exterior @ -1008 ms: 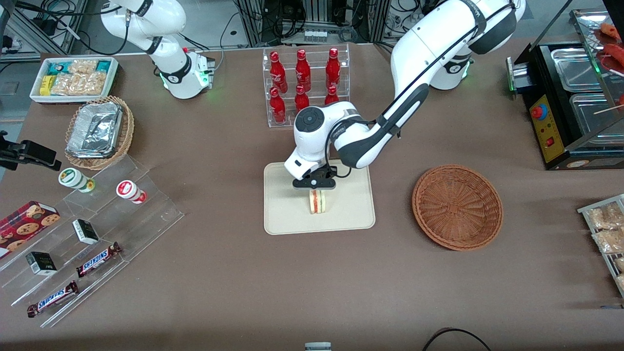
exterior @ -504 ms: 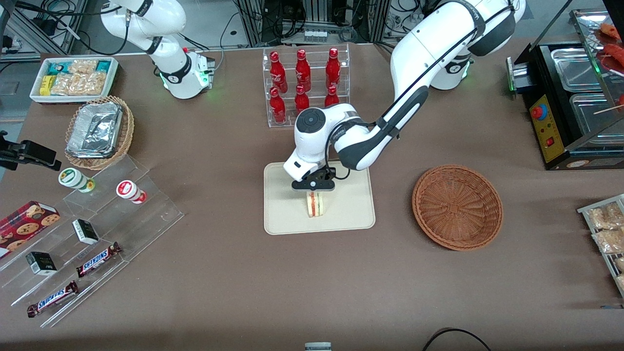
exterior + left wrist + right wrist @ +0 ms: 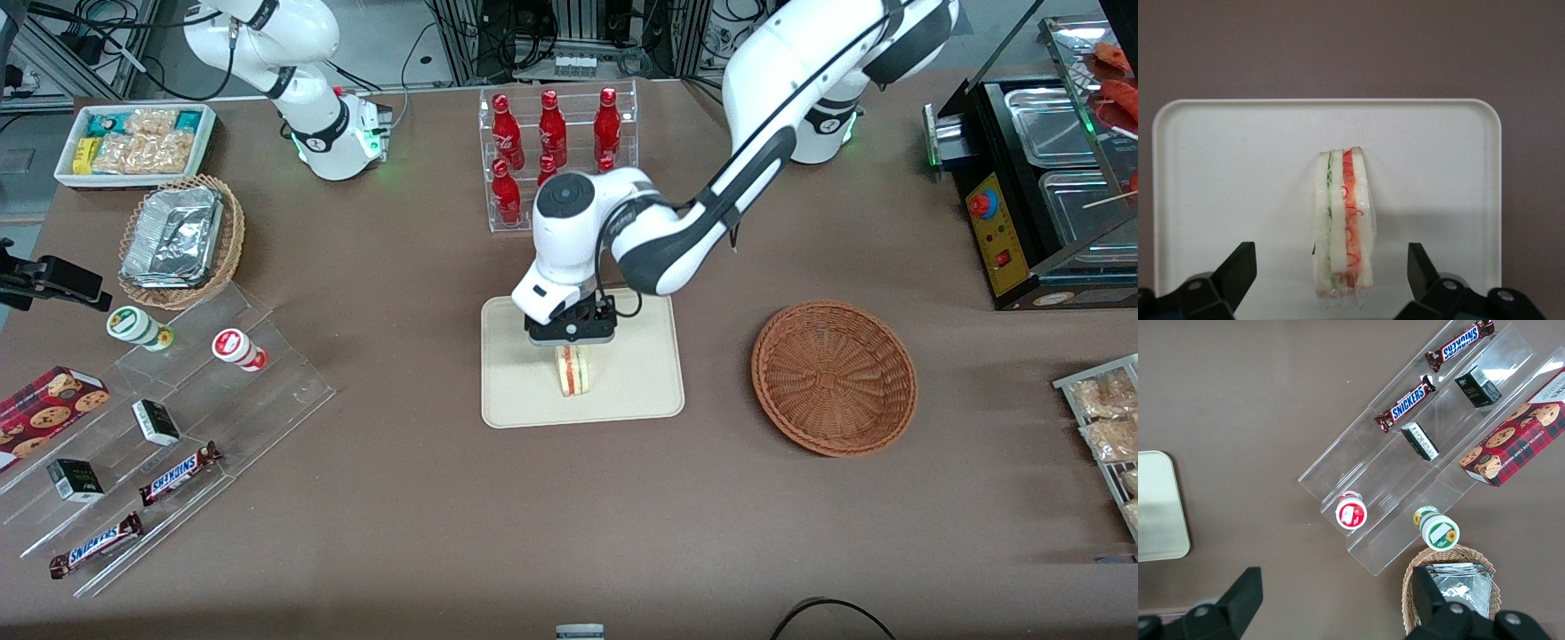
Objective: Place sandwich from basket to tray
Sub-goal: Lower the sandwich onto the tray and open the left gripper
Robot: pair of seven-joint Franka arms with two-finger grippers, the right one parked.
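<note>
The sandwich stands on its edge on the cream tray, its red and green layers showing. In the left wrist view the sandwich sits on the tray between the two black fingers, which stand wide apart and clear of it. My left gripper hangs open just above the sandwich. The reddish-brown basket lies empty on the table, toward the working arm's end from the tray.
A clear rack of red bottles stands farther from the front camera than the tray. A tan wicker basket with foil containers, a white snack bin and clear stepped shelves with snacks lie toward the parked arm's end.
The gripper has let go of the sandwich and risen a little. The sandwich stays standing on the tray.
</note>
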